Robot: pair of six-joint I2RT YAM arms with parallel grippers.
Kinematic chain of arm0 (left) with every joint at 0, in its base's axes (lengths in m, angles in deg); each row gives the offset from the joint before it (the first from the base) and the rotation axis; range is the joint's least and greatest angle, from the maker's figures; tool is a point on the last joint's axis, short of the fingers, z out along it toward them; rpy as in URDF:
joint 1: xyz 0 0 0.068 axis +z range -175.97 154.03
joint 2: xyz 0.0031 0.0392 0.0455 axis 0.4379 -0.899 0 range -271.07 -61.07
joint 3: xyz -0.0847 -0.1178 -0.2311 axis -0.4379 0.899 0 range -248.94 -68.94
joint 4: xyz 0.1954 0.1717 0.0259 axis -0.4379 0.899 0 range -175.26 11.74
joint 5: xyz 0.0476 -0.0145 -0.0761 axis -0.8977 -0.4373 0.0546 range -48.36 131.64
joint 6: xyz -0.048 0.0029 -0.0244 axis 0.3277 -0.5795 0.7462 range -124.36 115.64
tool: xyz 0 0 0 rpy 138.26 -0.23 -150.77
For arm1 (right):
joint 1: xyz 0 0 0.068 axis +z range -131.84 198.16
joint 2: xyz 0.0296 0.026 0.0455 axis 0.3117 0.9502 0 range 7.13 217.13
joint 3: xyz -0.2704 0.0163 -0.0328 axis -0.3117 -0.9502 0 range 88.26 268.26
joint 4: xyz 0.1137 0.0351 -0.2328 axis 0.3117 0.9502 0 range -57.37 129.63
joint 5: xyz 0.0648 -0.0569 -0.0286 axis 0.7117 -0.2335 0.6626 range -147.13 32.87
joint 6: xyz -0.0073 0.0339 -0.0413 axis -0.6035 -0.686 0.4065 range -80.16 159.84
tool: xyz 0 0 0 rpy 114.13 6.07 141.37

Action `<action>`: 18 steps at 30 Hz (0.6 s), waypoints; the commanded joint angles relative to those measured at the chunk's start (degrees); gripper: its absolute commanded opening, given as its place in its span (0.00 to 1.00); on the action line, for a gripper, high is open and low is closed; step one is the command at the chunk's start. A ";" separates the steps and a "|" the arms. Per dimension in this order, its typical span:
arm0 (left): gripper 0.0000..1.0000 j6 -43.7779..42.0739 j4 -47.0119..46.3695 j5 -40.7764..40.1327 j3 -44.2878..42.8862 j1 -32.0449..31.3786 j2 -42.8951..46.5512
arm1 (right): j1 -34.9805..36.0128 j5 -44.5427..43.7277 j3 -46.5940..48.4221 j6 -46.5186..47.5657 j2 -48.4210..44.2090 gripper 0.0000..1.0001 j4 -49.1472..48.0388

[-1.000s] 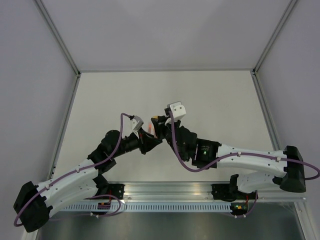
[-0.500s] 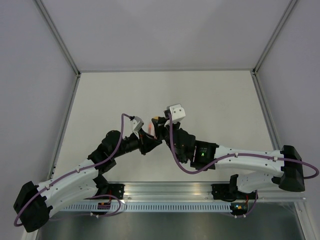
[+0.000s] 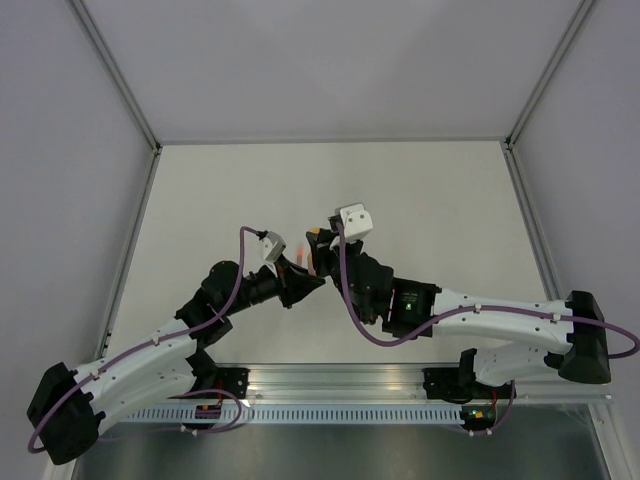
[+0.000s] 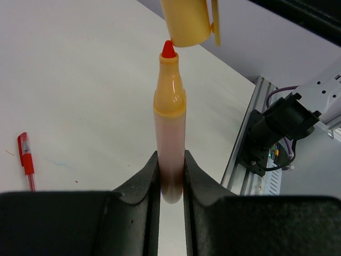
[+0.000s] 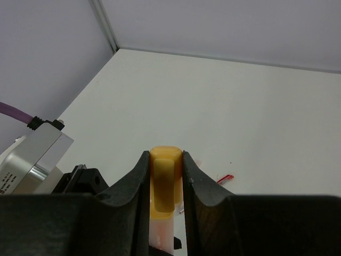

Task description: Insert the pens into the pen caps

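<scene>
— Left gripper: what does it have?
— Its fingers are clamped on the lower barrel of an orange marker pen. The pen's long axis runs straight out from between the fingers, up the left wrist view, with the red felt tip leading.
— And the right gripper?
— It is closed around a yellow-orange pen cap, which stands lengthwise between its fingers.
— How do the two line up?
— The cap's open mouth faces the tip. The tip sits just at the rim, toward its left side in the left wrist view; whether they touch cannot be told. Both are held in the air over the middle of the white table.
— Anything else?
— A red pen lies flat on the table, well apart.
</scene>
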 commanded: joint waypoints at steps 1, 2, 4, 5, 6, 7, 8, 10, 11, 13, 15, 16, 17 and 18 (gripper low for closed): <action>0.02 0.69 -3.66 0.38 -1.67 -0.23 0.36 | 0.21 -1.36 2.77 1.22 -0.79 0.00 -0.06; 0.02 0.78 -3.66 0.38 -1.67 -0.31 0.27 | 0.30 -1.45 2.86 1.22 -0.79 0.00 -0.06; 0.02 0.78 -3.66 0.46 -1.75 -0.23 0.10 | 0.30 -1.36 3.21 1.22 -0.79 0.00 -0.06; 0.02 0.78 -3.75 0.55 -1.76 -0.31 0.01 | 0.21 -1.36 3.30 1.22 -0.70 0.00 -0.06; 0.02 0.78 -3.66 0.55 -1.76 -0.31 0.01 | 0.21 -1.45 3.39 1.22 -0.70 0.00 -0.06; 0.02 0.69 -3.66 0.55 -1.76 -0.31 0.01 | 0.21 -1.62 3.39 1.22 -0.70 0.00 -0.23; 0.02 0.78 -3.66 0.55 -1.76 -0.23 0.01 | 0.30 -1.62 3.39 1.22 -0.61 0.00 -0.24; 0.02 0.78 -3.66 0.55 -1.76 -0.23 0.10 | 0.30 -1.62 3.47 1.22 -0.61 0.00 -0.50; 0.02 0.78 -3.66 0.46 -1.76 -0.31 0.10 | 0.21 -1.54 3.48 1.22 -0.44 0.00 -0.50; 0.02 0.87 -3.66 0.55 -1.67 -0.23 0.10 | 0.30 -1.71 3.82 1.39 -0.17 0.00 -0.59; 0.02 0.78 -3.66 0.55 -1.76 -0.31 0.18 | 0.30 -1.62 4.00 1.30 0.27 0.00 -0.59; 0.02 0.78 -3.66 0.64 -1.67 -0.31 0.18 | 0.21 -1.62 4.09 1.22 0.44 0.00 -0.59; 0.02 0.78 -3.66 0.64 -1.67 -0.23 0.18 | 0.30 -1.62 4.09 1.22 0.88 0.00 -0.59; 0.02 0.78 -3.66 0.64 -1.75 -0.31 0.18 | 0.30 -1.54 4.18 1.13 0.97 0.00 -0.67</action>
